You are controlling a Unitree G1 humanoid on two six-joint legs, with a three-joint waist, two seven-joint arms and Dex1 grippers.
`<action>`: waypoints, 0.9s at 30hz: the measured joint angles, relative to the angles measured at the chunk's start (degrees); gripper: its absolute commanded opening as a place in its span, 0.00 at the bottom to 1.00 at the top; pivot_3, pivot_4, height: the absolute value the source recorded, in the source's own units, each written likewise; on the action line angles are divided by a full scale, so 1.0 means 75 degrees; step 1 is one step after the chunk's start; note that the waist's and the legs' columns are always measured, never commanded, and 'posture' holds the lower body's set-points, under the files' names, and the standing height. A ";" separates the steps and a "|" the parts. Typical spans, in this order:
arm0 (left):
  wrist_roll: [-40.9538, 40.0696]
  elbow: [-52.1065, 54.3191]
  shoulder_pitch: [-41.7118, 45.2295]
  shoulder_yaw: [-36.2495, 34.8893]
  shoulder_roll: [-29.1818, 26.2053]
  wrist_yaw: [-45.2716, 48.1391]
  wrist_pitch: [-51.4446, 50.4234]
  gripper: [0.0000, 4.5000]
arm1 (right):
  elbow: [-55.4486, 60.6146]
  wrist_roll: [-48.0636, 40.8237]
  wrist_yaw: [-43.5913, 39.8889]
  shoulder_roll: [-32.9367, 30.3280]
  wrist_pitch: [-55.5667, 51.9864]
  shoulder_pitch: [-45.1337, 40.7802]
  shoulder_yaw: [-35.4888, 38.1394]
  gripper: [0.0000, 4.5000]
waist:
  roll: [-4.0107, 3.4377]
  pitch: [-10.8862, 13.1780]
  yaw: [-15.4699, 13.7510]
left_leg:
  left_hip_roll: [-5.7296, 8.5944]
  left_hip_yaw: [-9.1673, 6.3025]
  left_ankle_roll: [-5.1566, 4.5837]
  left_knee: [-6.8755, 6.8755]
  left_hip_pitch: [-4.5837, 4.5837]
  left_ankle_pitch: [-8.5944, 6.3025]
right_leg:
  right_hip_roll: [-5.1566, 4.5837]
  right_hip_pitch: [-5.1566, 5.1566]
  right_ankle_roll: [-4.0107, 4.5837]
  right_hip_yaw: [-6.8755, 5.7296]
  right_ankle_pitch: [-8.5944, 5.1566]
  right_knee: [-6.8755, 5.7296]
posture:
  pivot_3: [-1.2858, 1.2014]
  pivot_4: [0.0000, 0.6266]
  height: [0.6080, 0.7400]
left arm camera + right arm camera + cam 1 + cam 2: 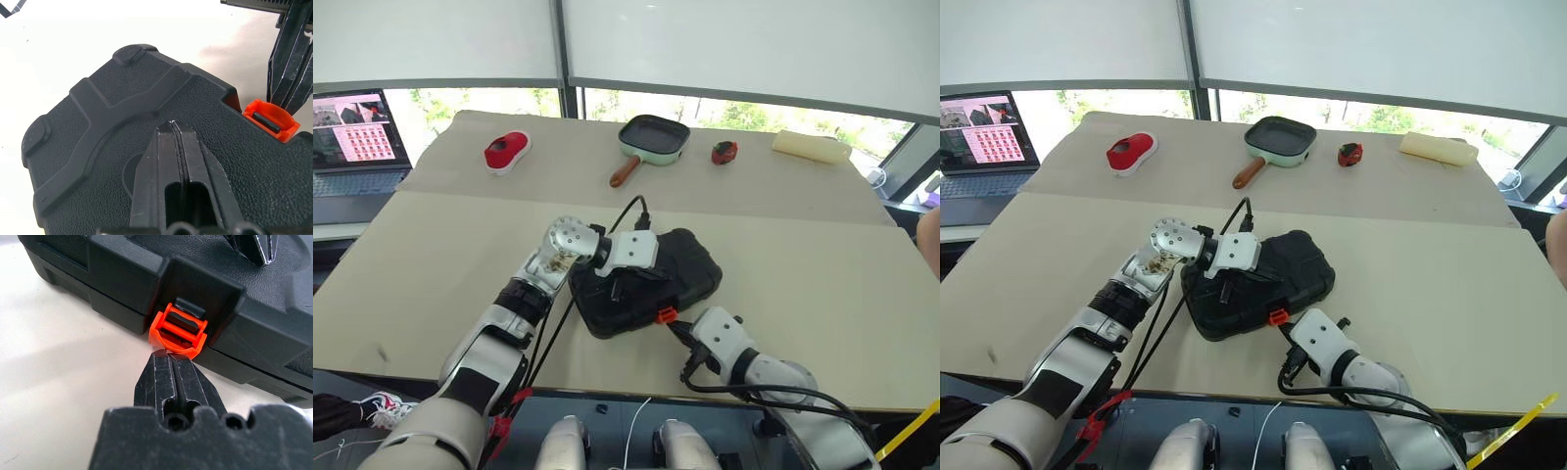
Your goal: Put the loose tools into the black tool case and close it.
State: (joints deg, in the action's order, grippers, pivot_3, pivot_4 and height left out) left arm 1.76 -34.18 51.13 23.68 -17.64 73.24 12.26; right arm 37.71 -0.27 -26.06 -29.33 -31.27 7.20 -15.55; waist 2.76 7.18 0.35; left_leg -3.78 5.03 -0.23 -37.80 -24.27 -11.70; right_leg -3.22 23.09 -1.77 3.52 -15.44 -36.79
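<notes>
Case lies shut near the table's front edge, your left gripper closed with nothing held and pressed on its lid, your right gripper closed empty, tips at the orange latch.

Closed right claw tip at orange latch, black tool case

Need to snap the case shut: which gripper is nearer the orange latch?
Right. The right gripper is shut, tips at the latch. The left gripper is shut, resting on the case lid.
</notes>
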 measured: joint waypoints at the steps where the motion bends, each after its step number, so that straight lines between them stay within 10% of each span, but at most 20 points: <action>1: 0.0010 -0.0002 0.0001 0.0000 0.0005 0.0000 0.0003 0.00 | 0.0069 -0.0005 -0.0013 -0.0027 -0.0012 0.0043 0.0040 0.00 | 0.0000 0.0000 -0.0004 | 0.0000 0.0000 0.0000 0.0000 0.0000 0.0000 | 0.0000 0.0000 0.0000 0.0000 0.0000 0.0000 | 0.52 0.24 1.00; 27: 0.0047 -0.0115 0.0045 -0.0001 0.0057 0.0002 0.0037 0.00 | 0.0791 -0.0134 -0.0204 -0.0364 -0.0229 0.0635 0.0598 0.00 | -0.0005 -0.0007 -0.0040 | 0.0000 -0.0001 0.0000 0.0000 0.0007 0.0000 | 0.0001 -0.0005 0.0000 0.0000 -0.0001 0.0001 | 0.52 0.24 1.00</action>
State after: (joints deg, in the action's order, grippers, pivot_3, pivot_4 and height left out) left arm 2.11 -35.05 51.46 23.67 -17.21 73.25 12.54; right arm 43.64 -1.28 -27.59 -32.06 -32.99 11.96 -11.07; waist 2.72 7.12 0.05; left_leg -3.78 5.03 -0.23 -37.80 -24.23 -11.70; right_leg -3.22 23.05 -1.77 3.52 -15.45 -36.78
